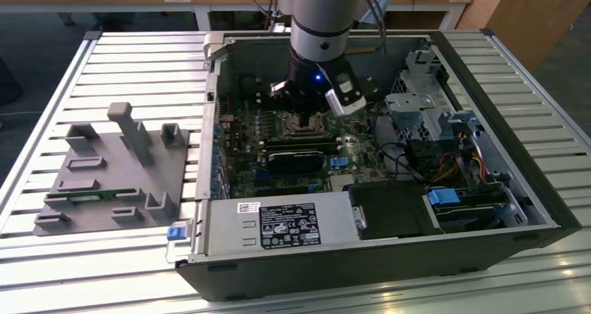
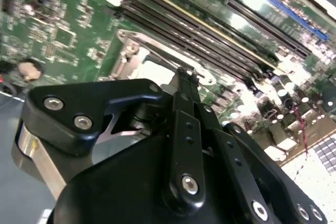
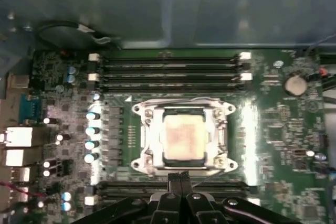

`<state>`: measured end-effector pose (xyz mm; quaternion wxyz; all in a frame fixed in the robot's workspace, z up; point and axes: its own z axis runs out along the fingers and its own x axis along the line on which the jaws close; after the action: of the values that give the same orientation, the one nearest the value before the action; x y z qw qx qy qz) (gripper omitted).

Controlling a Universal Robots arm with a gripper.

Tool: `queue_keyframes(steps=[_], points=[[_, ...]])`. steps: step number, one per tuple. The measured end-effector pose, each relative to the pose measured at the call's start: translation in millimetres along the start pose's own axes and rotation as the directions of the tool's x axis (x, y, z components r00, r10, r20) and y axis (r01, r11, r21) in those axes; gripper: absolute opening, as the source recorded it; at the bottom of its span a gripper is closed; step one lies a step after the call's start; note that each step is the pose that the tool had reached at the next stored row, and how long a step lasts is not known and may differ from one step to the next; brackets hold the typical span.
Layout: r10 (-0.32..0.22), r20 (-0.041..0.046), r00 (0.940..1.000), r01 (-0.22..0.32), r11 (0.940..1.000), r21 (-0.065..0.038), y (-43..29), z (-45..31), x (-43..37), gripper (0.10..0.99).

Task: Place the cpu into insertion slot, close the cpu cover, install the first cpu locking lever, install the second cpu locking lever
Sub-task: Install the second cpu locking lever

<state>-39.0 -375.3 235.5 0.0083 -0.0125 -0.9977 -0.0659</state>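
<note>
The cpu lies flat in the insertion slot, its dull metal top showing through the window of the cpu cover, which lies down over it. A thin locking lever wire runs along one side of the frame. My gripper sits at the opposite edge of the socket, fingers pressed together and shut, with nothing seen between them. In the second wrist view the gripper reaches over the silver socket frame. In the exterior view the gripper hangs low over the insertion slot inside the case.
The motherboard lies in an open black computer case on a slatted table. Memory slots flank the socket on two sides. A black block and a drive cage stand nearby. A grey fixture tray sits to the exterior view's left.
</note>
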Motion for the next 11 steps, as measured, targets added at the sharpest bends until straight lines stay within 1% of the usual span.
queue_keyframes(steps=[2, 5, 9, 11], points=[[0.000, 0.0000, 1.0000, 0.000, 1.0000, 0.000, -0.6, 2.1, 3.7, 0.106], [0.000, -0.0002, 1.0000, 0.000, 1.0000, 0.000, -1.4, 3.1, 4.0, 0.106], [0.000, 0.0000, 1.0000, 0.000, 1.0000, 0.000, -6.0, 3.4, 4.1, 0.106], [0.000, -0.0001, 1.0000, 0.000, 1.0000, -0.002, -7.2, 4.0, 6.2, 0.106]])
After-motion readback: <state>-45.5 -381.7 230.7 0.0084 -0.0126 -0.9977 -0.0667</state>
